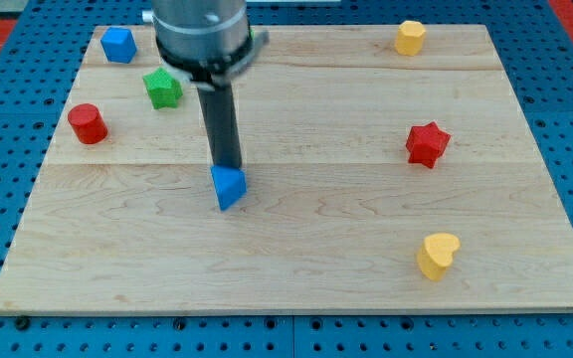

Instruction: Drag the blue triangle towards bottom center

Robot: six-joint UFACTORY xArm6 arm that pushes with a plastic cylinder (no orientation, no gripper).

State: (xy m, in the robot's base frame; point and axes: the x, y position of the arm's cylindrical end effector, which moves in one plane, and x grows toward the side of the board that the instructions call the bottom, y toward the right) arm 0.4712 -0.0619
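Note:
The blue triangle lies on the wooden board, left of the board's middle. My tip stands right at the triangle's top edge, touching it or nearly so. The dark rod rises from there to the arm's grey body at the view's top.
A blue block sits at the top left, a green star just below and right of it, and a red cylinder at the left. A yellow block is at the top right, a red star at the right, a yellow heart at the bottom right.

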